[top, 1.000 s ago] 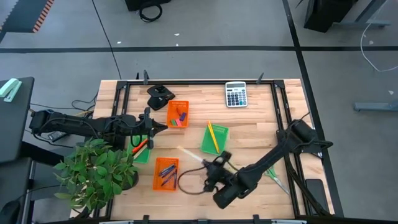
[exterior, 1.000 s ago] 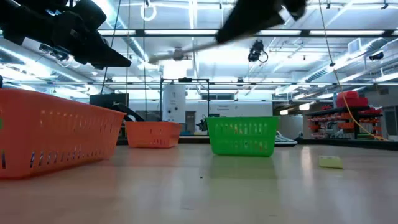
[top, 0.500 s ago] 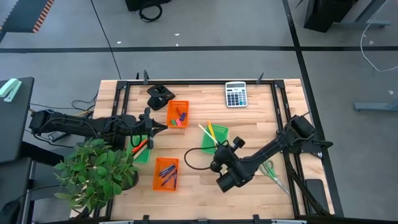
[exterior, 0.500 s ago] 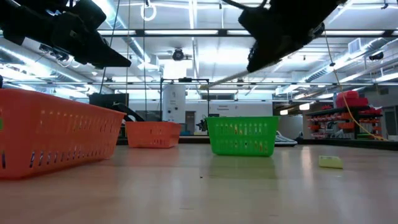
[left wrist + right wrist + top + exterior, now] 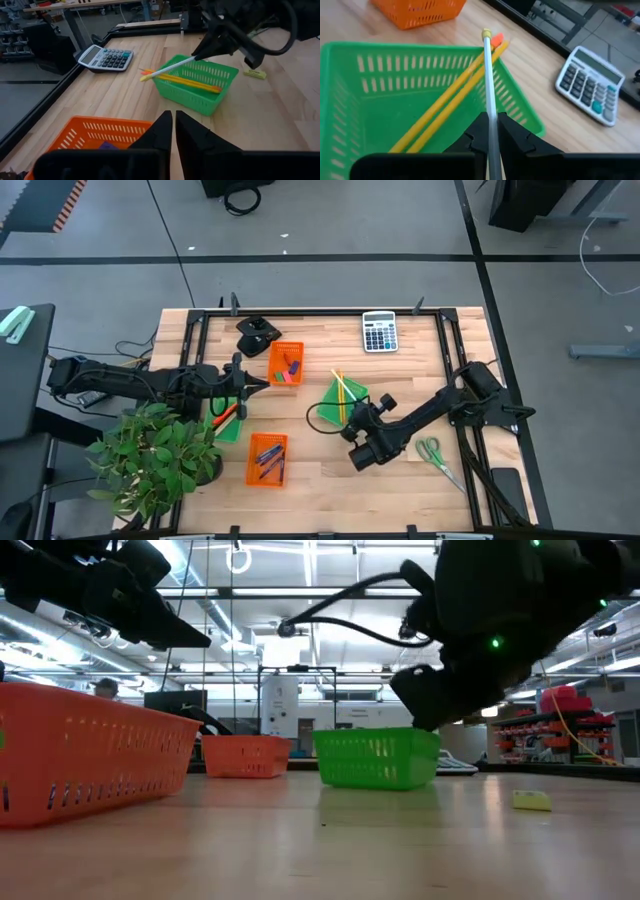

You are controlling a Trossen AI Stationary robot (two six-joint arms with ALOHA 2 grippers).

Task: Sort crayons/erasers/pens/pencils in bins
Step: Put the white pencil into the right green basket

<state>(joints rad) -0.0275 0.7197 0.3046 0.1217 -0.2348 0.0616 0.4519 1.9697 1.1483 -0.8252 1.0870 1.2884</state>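
Observation:
My right gripper [image 5: 353, 414] is shut on a pale pencil [image 5: 489, 75] and hangs low over a green bin [image 5: 345, 402] at mid table. That bin holds two yellow pencils [image 5: 451, 95], whose ends stick out over its far corner. An orange bin [image 5: 286, 363] with erasers stands farther back. A second orange bin [image 5: 267, 459] with pens is near the front. A green bin [image 5: 228, 423] with crayons lies at the left. My left gripper [image 5: 262, 384] hangs shut and empty above the table, left of the eraser bin. My right gripper pinches the pale pencil between its two fingers [image 5: 479, 131] near one end [image 5: 492, 117]. It comes slanting down from the table's near right side. The pencil sticks out forward along the fingers. Its free end [image 5: 486, 34] is beside the yellow pencils' tips at the bin's far corner.
A grey calculator [image 5: 379, 332] lies at the far edge and a black object [image 5: 257, 332] at the far left. Green-handled scissors [image 5: 436, 455] lie near the right edge and a potted plant [image 5: 155, 455] stands at the near left. A yellow eraser [image 5: 531, 801] lies on bare wood.
My right gripper has carried the pale pencil from the near middle toward the far edge and down over the green bin, rolling as it went. The pencil first pointed toward the table's left and now points toward the far edge. The green bin has shifted and turned a little.

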